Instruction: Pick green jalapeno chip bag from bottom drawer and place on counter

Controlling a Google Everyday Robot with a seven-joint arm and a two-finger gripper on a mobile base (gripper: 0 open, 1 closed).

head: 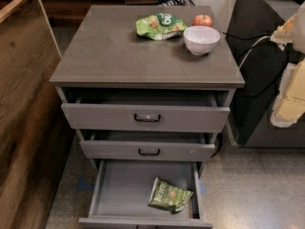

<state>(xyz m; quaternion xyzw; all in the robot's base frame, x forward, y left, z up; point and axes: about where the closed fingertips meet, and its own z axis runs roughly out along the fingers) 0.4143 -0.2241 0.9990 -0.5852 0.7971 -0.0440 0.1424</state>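
The green jalapeno chip bag (169,195) lies flat on the floor of the bottom drawer (125,185), toward its right front. The bottom drawer is pulled wide open. The counter (119,49) is the grey top of the cabinet, above the two upper drawers. My gripper (289,75) shows as a pale cream and white shape at the right edge of the view, level with the counter and well to the right of the cabinet. It is far above and right of the bag and holds nothing I can see.
On the counter's back right stand a lime-green bag (160,26), a red apple (203,20) and a white bowl (201,39). The two upper drawers (147,117) are slightly open. A wooden panel (24,94) stands left; a dark cabinet with cables (259,66) stands right.
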